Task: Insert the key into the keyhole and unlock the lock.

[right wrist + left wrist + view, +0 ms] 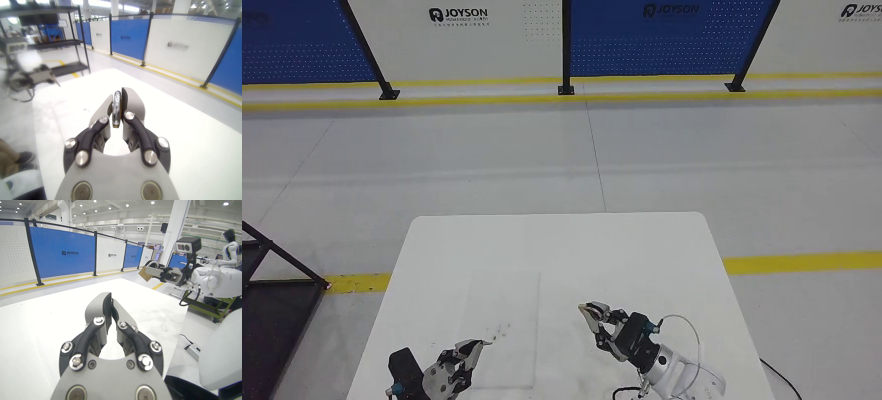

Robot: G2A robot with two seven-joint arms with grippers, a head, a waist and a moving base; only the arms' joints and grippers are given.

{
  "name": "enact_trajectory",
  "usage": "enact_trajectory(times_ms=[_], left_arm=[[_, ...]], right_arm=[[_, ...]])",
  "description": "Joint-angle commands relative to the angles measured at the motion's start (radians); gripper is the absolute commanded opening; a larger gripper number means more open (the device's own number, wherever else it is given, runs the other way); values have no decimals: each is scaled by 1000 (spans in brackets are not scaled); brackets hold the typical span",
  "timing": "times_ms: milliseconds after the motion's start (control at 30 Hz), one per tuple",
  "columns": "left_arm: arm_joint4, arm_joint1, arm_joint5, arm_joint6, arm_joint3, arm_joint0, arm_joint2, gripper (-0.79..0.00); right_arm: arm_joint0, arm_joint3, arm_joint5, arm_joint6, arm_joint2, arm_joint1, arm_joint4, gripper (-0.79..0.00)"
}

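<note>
The right gripper (594, 322), lower centre-right in the top view, is clamped on the padlock (145, 275). The left gripper (472, 350), at lower left, is pinched on what looks like the key (56, 81). Its tip is aimed toward the padlock, well apart.

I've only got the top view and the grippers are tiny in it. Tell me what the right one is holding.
Observer: The right gripper is shut on the padlock, which sits edge-on in its grip.
Operator: Now the left one.
Observer: The left gripper is shut too. The right wrist view shows a thin sliver jutting past its tip, probably the key, but it is blurred.
Operator: Say whether the padlock rests on the table.
Observer: No. In the left wrist view its brass body hangs in the air, apart from the table.
</note>
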Motion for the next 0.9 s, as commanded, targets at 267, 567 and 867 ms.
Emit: enact_trajectory(times_ms=[267, 567, 867], left_arm=[[-219, -6, -205, 53, -1, -51, 100, -785], [-426, -19, -309, -13, -11, -138, 252, -785], [-469, -15, -321, -25, -17, -169, 331, -785]], right_arm=[[40, 63, -241, -168, -88, -13, 303, -785], [113, 150, -501, -199, -167, -25, 547, -785], [124, 169, -534, -193, -169, -25, 553, -785]])
